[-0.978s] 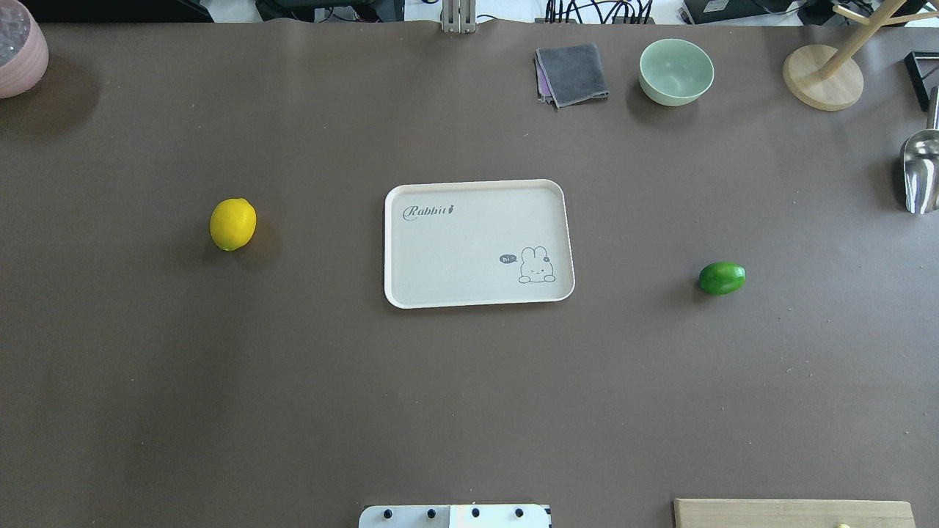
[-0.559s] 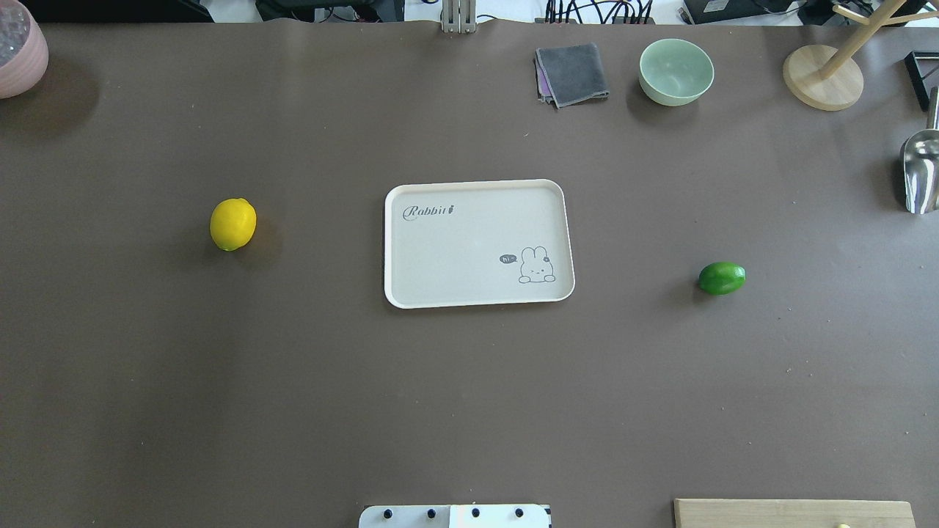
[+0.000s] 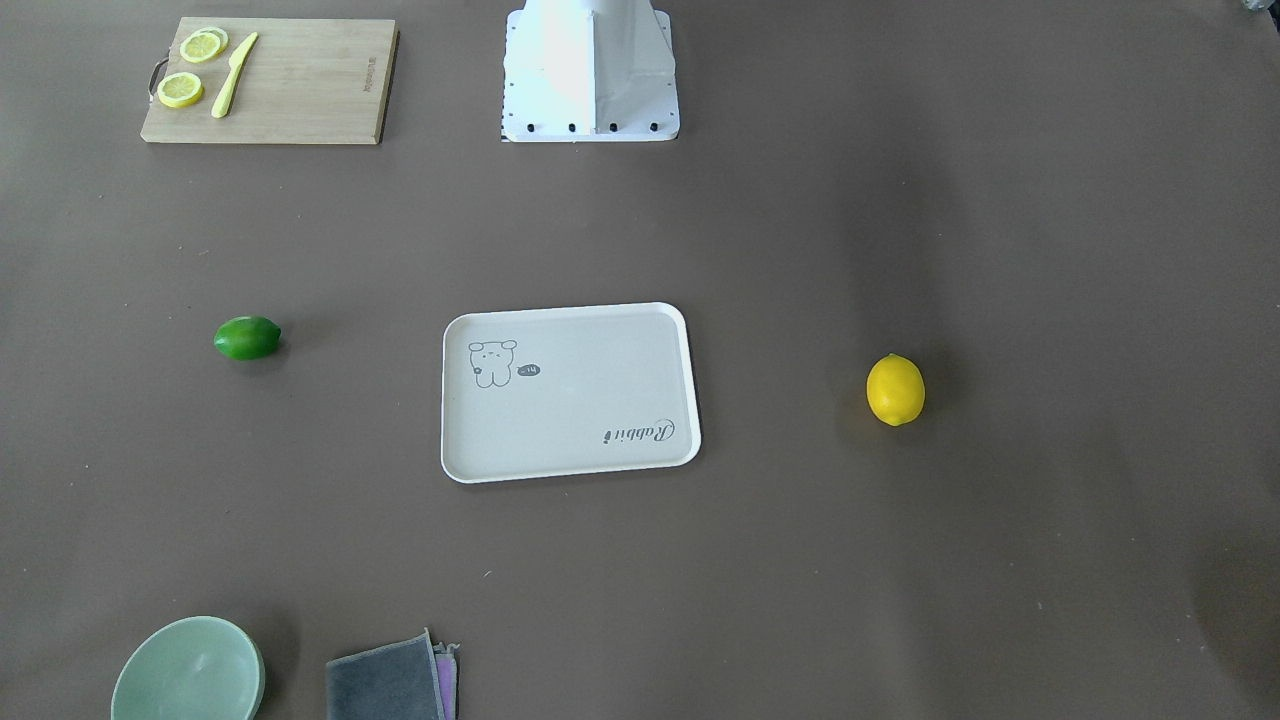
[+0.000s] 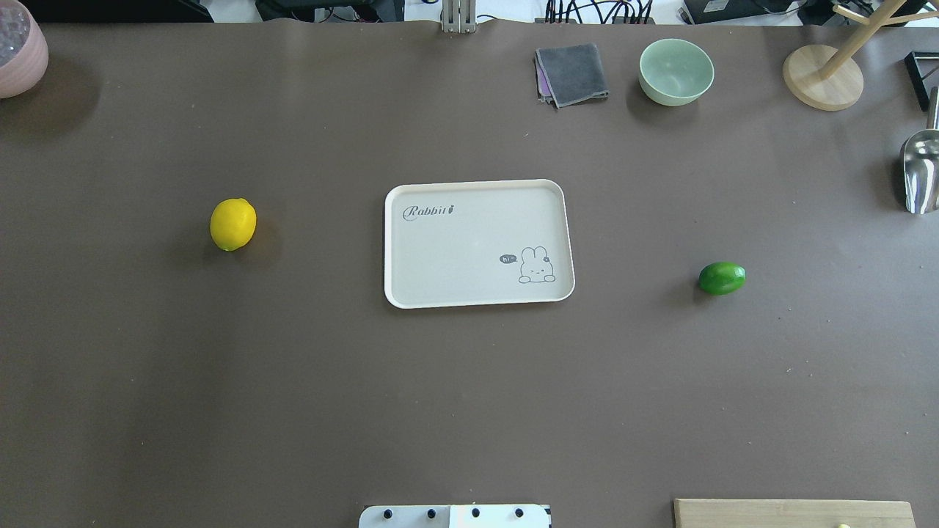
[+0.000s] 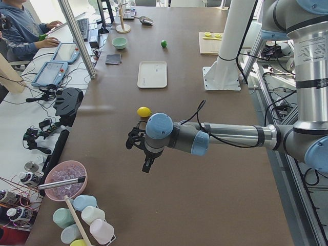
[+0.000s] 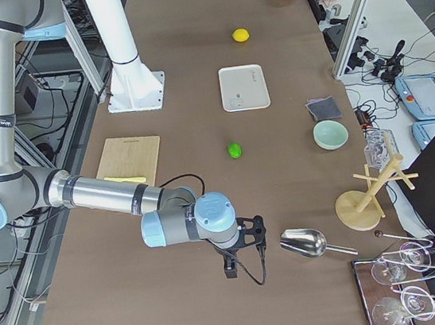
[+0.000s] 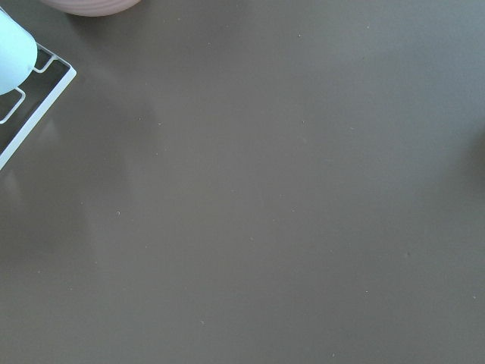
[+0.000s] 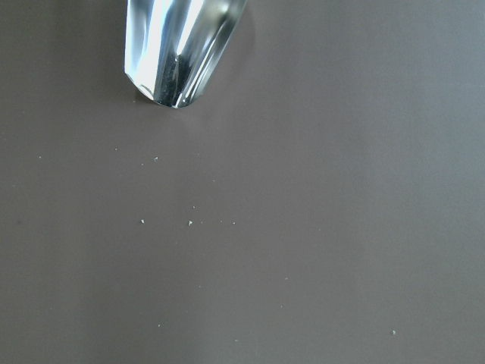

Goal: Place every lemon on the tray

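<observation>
The yellow lemon [image 4: 233, 224] lies on the brown table left of the tray [image 4: 469, 242], and the green lemon [image 4: 722, 279] lies to its right. The off-white tray with the rabbit drawing holds nothing. Neither gripper shows in the overhead or front views. In the exterior left view my left gripper [image 5: 146, 166] hovers over the table on the near side of the yellow lemon [image 5: 144, 111]. In the exterior right view my right gripper [image 6: 230, 271] hangs next to the metal scoop [image 6: 304, 242], well short of the green lemon [image 6: 234, 151]. I cannot tell whether either gripper is open or shut.
A green bowl [image 4: 676, 71], a grey cloth [image 4: 571, 73], a wooden stand [image 4: 821, 77] and the scoop [image 4: 921, 172] sit at the far right. A pink bowl [image 4: 18, 51] is at the far left. A cutting board [image 3: 300, 90] with lemon slices stands beside the robot base [image 3: 590, 70].
</observation>
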Robot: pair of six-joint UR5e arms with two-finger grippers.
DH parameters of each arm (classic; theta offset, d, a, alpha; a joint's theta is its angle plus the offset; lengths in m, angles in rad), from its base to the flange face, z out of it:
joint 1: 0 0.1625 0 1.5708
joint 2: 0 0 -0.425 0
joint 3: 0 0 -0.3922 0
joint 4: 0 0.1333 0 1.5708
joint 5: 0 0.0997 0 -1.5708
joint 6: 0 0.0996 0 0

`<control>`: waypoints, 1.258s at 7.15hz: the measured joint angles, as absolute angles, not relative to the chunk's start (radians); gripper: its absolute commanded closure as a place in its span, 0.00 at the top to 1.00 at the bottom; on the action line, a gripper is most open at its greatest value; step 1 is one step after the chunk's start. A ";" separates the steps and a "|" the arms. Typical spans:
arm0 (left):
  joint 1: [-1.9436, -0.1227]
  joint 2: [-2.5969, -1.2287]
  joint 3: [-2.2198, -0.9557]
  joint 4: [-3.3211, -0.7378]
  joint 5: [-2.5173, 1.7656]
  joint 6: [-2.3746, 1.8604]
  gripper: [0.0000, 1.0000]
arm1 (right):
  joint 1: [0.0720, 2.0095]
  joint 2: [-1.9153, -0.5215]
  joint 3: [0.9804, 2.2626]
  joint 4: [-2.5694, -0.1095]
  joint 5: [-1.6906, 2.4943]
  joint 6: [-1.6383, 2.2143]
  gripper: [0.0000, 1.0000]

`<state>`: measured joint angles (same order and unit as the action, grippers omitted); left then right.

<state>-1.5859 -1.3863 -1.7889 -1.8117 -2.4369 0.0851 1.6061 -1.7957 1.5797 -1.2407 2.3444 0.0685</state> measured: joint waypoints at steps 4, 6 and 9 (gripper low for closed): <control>-1.588 -1.355 -1.804 -1.876 -2.429 0.081 0.98 | 1.606 -1.802 1.577 -1.241 2.346 0.069 1.00; -1.585 -1.345 -1.807 -1.899 -2.428 0.043 0.98 | 1.606 -1.804 1.576 -1.213 2.347 0.070 1.00; -1.583 -1.343 -1.811 -1.929 -2.430 0.017 0.98 | 1.606 -1.809 1.581 -1.174 2.350 0.078 1.00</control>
